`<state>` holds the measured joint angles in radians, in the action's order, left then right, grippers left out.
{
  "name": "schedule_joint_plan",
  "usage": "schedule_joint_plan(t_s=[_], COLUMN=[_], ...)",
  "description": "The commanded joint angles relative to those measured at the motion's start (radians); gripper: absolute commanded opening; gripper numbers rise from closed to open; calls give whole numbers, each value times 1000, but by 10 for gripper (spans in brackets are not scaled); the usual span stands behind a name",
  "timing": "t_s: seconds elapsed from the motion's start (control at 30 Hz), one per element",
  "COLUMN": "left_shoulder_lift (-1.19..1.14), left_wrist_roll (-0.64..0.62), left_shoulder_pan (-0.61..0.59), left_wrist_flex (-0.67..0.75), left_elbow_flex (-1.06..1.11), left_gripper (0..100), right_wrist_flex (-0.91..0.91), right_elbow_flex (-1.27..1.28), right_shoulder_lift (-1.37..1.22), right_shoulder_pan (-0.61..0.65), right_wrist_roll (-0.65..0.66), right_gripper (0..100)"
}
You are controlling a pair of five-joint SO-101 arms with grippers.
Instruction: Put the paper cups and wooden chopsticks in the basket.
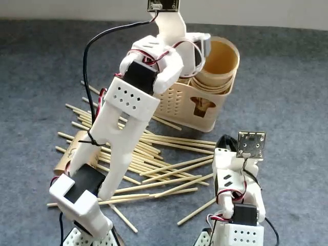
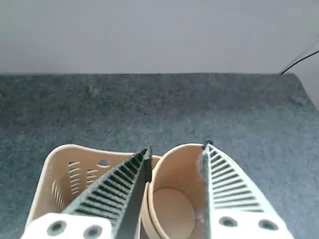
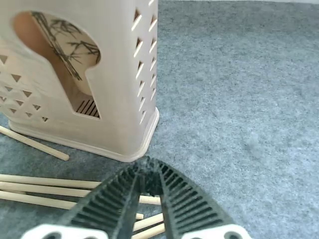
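Observation:
A beige basket (image 1: pixel 192 105) stands at the back of the grey carpet with stacked paper cups in it. My left gripper (image 1: pixel 202 51) is above the basket, partly open around the rim of the topmost paper cup (image 1: pixel 221 60), which stands high in the stack. In the left wrist view the fingers (image 2: pixel 124 184) straddle that cup (image 2: pixel 174 199) over the basket (image 2: pixel 65 169). Another paper cup (image 1: pixel 77 149) lies on its side at the left, partly behind the left arm. Many wooden chopsticks (image 1: pixel 169 169) are scattered in front of the basket. My right gripper (image 3: pixel 149 172) is shut and empty, low near the basket's corner (image 3: pixel 142 134) and over chopsticks (image 3: pixel 50 181).
The right arm (image 1: pixel 236 184) sits at the front right. Bare carpet (image 1: pixel 287 128) lies to the right of the basket and behind it. A black cable (image 1: pixel 92 46) loops over the back left. A cup with a bamboo print (image 3: pixel 60 50) shows through the basket's handle hole.

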<state>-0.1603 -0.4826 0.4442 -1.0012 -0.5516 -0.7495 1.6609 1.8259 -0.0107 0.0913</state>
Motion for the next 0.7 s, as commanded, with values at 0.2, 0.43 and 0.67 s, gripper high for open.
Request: schedule_joint_plan(t_s=[0.2,0.43,0.67], left_shoulder_lift=[19,12,73], left_wrist_roll=[98,123,244], left_shoulder_pan=[18,13,-22], left_wrist_flex=[-321,-506,-723], left_elbow_flex=[-220,-326,-384], left_gripper=[201,200,143], right_wrist_flex=[22,22,22], right_elbow_flex=[-7,-5,-5], right_shoulder_lift=[12,12,12], right_shoulder_pan=[-4,-4,-7], right_wrist_roll=[21,21,21], right_gripper=[8,8,8])
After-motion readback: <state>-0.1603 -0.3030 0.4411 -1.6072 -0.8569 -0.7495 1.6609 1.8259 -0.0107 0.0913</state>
